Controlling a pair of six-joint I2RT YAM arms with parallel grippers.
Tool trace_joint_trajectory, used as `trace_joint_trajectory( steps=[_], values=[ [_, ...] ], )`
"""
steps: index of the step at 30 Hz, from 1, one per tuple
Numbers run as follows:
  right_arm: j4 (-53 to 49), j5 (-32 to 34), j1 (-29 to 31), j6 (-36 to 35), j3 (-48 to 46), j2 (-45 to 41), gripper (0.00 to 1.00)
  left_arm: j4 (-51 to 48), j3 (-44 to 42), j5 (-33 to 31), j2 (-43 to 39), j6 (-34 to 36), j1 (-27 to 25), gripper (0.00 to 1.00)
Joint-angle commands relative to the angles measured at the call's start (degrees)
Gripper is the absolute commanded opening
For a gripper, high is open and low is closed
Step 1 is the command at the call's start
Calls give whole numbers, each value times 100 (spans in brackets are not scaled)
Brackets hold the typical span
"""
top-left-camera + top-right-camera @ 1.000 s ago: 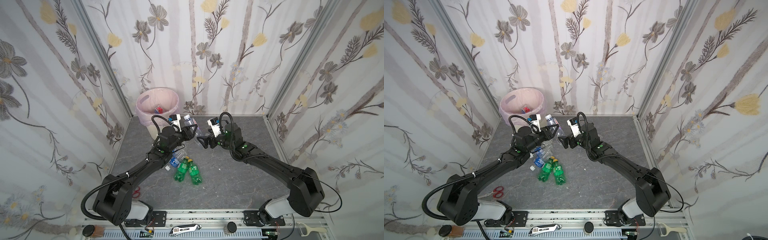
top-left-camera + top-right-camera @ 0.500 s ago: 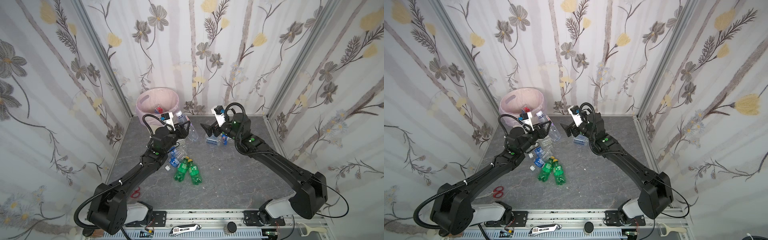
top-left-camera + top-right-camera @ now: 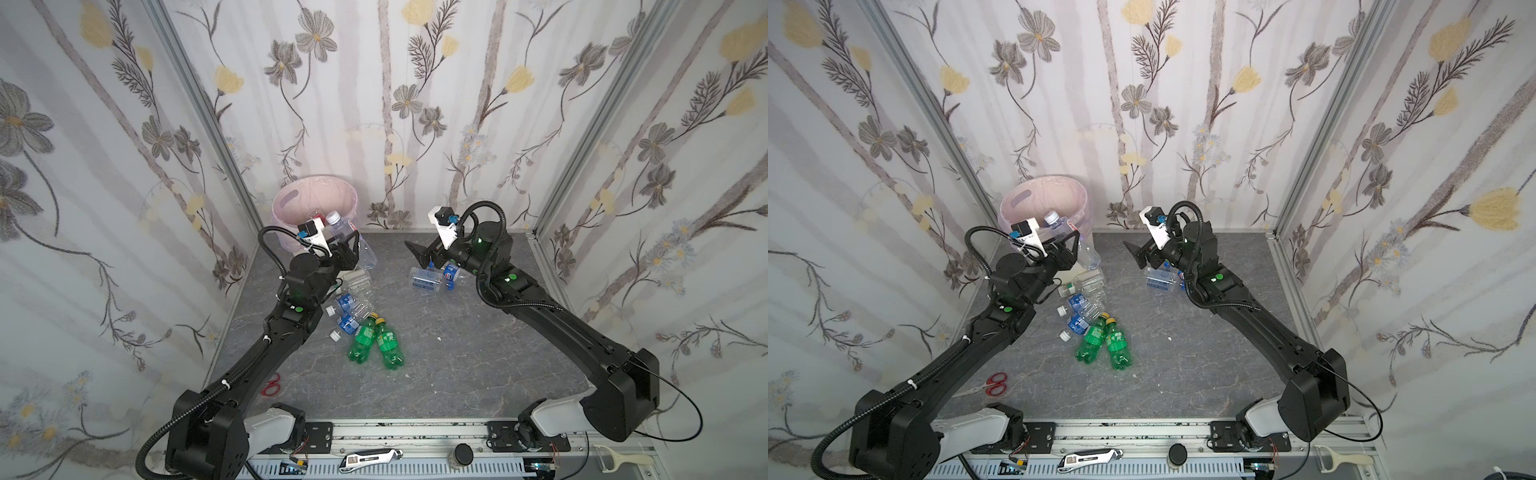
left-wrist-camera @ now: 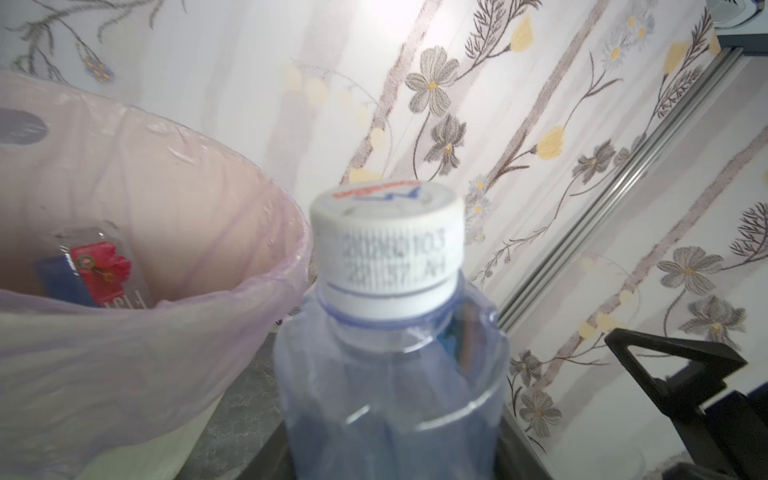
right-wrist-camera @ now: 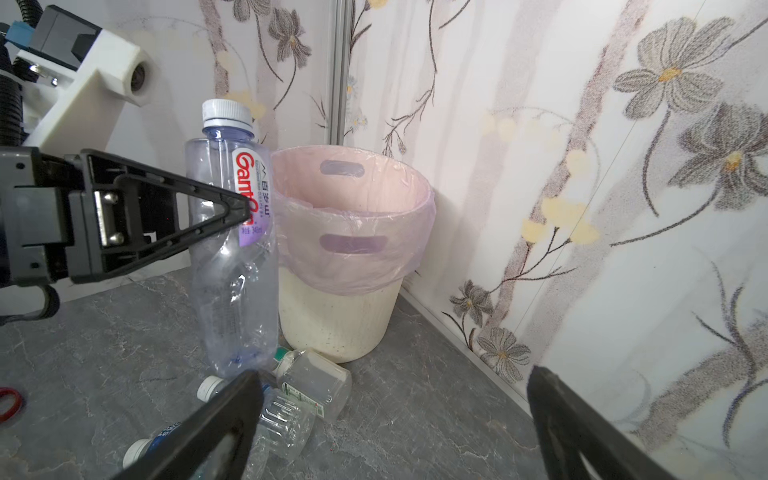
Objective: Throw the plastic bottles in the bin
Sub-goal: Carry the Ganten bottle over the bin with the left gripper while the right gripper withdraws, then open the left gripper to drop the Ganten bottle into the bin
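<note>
My left gripper (image 3: 352,249) (image 3: 1073,251) is shut on a clear plastic bottle (image 3: 362,249) (image 4: 390,374) with a white cap and red label. It holds the bottle upright beside the bin (image 3: 291,208) (image 3: 1023,203) (image 5: 353,257), cap about level with the rim. One left finger (image 5: 166,216) presses the label. The pink-lined bin (image 4: 124,332) has a red-labelled bottle (image 4: 99,270) inside. My right gripper (image 3: 422,257) (image 3: 1138,255) (image 5: 395,436) is open and empty, above two clear bottles (image 3: 432,279). Several clear bottles (image 3: 353,293) and two green ones (image 3: 376,340) lie on the floor.
Red scissors (image 3: 270,384) (image 3: 992,384) lie near the left arm's base. A box cutter (image 3: 370,457) and a peeler (image 3: 623,459) rest on the front rail. Flowered walls close in on three sides, and the bin stands in the back left corner.
The two grippers were close together mid-floor. My left gripper has carried the bottle back and up to the bin. The right gripper has drawn away to the right, still open.
</note>
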Motion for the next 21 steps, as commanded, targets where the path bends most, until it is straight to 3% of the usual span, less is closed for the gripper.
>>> trace_joint_trajectory(
  steps=[1,8,21],
  values=[
    [175,-214,81,-159,152,28,100,194,222,-343,-135,357,149,52],
    [109,-271,108,17,430,21,100,170,904,-962,-237,1182,371,51],
    [-228,-432,255,17,762,345,99,172,2306,-1462,-318,2750,376,52]
  ],
)
